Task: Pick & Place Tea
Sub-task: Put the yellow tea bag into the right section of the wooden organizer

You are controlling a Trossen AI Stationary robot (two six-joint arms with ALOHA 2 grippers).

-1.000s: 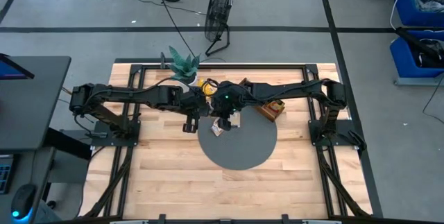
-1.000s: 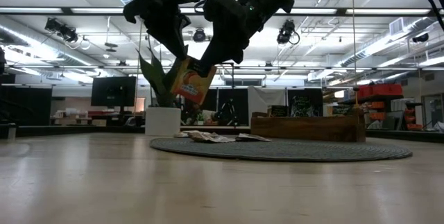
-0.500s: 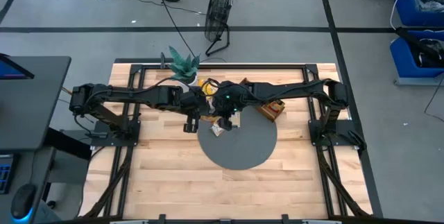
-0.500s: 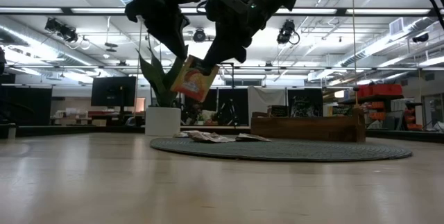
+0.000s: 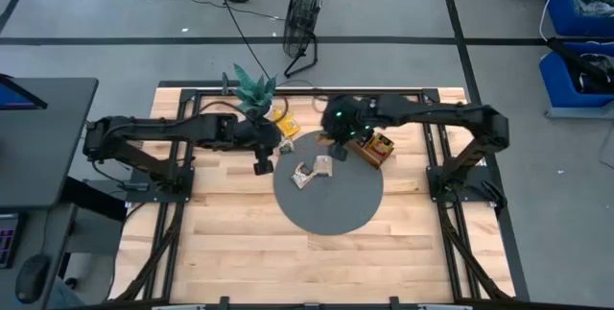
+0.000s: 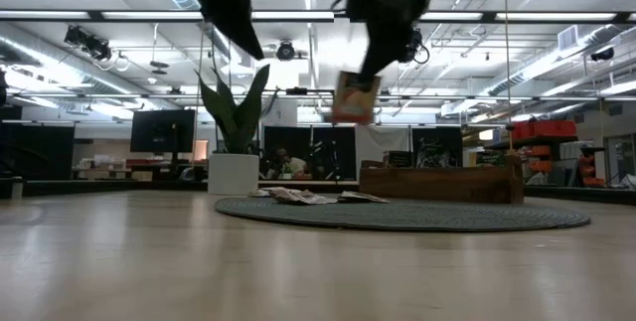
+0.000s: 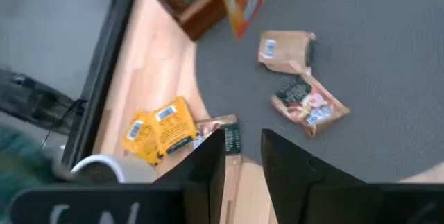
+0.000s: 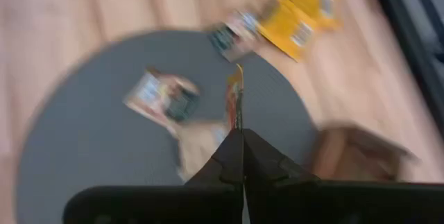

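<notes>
The right gripper (image 6: 370, 71) pinches an orange tea packet (image 6: 355, 97) aloft; below lie loose packets (image 5: 316, 171), apparently beside the wooden tray (image 5: 375, 147). The left gripper (image 7: 243, 156) hangs parted, empty.

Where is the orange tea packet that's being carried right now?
The orange tea packet hangs in the air, pinched in the right gripper, above the far edge of the round grey mat and close to the wooden tray.

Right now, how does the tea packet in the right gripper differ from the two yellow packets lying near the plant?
The held packet hangs in the air, clamped edge-on in the right gripper; the yellow packets lie flat. The held one is above the grey mat near the wooden tray; the yellow ones rest on bare wood beside the mat. All are small flat tea packets.
</notes>
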